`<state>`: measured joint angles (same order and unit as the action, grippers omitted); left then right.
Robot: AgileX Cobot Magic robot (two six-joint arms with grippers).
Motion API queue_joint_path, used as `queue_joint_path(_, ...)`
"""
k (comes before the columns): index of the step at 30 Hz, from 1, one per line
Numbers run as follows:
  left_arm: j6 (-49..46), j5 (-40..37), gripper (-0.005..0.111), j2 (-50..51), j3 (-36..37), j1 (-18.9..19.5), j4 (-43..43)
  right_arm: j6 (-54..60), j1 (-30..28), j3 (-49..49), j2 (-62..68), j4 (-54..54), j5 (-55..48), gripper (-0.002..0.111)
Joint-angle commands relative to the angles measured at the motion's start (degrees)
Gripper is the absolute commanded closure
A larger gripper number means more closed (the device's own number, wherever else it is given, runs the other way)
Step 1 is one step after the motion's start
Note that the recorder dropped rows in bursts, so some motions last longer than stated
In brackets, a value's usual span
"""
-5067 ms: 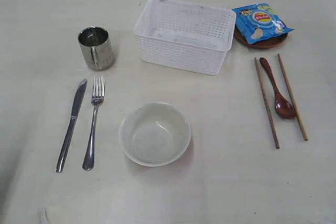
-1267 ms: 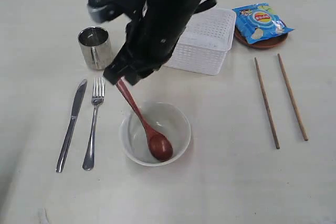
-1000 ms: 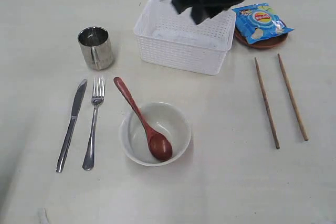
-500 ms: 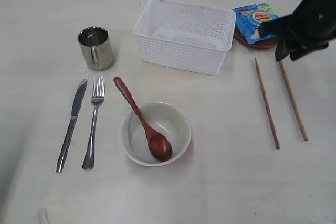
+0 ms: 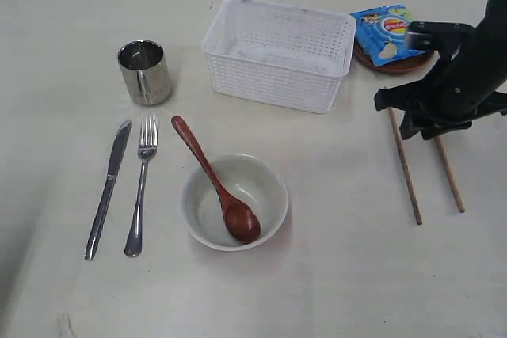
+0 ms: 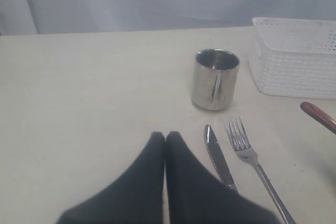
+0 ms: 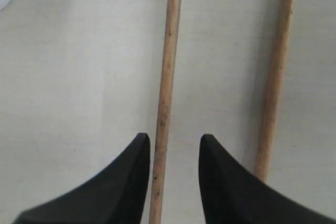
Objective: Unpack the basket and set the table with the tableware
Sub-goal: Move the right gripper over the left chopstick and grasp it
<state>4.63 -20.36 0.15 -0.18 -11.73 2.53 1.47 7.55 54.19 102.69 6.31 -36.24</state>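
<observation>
- Basket sits empty, well away from the right gripper; cup, knife, fork and spoon in the bowl look laid.
- Right jaws stand partly apart astride one chopstick, the second chopstick just beside. Likely only these remain.
- Left gripper is pinched closed, near the knife.
- Table is pale, matte and flat, with a plain grey backdrop behind.

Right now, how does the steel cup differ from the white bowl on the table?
The cup is shiny steel with straight walls and no handle; the bowl is matte white, rounded, also without a handle. The cup is narrower and taller in shape; the bowl is wider and lower. Nothing shows inside the cup, while the wooden spoon rests in the bowl, its handle over the rim. Both stand upright, open side up, on the table.
</observation>
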Motion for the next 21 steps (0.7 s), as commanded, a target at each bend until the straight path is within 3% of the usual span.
queue_joint_path(1,0.2,0.6,0.107,-0.1,0.2,-0.3,0.5,-0.2,0.1,-0.2,1.8,0.8,0.8,0.077)
queue_joint_path(9,0.2,0.6,0.107,-0.1,0.2,-0.3,0.5,-2.9,4.7,-0.2,2.4,-3.5,3.0,0.077)
queue_joint_path(13,0.2,0.6,0.107,-0.1,0.2,-0.3,0.5,-9.9,4.9,-0.2,2.4,-9.5,3.1,0.077)
queue_joint_path(21,0.2,0.6,0.107,-0.1,0.2,-0.3,0.5,-9.6,4.6,-0.2,5.0,-9.0,3.8,0.077)
